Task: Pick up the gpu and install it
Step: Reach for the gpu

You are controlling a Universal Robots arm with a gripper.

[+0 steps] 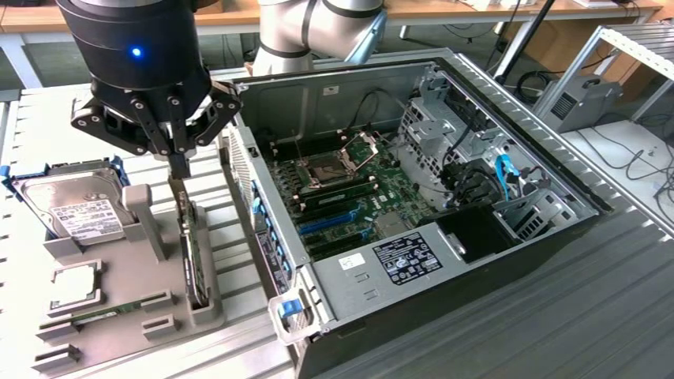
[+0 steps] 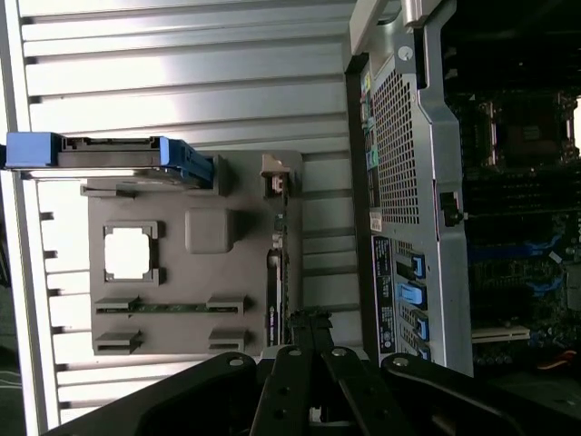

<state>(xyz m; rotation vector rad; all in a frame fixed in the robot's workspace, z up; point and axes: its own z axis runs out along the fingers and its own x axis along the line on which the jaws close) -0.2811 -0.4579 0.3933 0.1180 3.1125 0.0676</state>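
Your black gripper (image 1: pixel 180 170), fingers pressed together, hangs just above the thin, flat gpu (image 1: pixel 192 245) standing on edge in the grey plastic holder (image 1: pixel 121 272); it looks light, stiff and fragile, best pinched by its board edge.

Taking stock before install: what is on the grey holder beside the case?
Hard drive in a blue caddy, a square silver chip, a memory stick, and the gpu standing on edge under the shut fingers. The gpu's lower edge is hidden in its slot.
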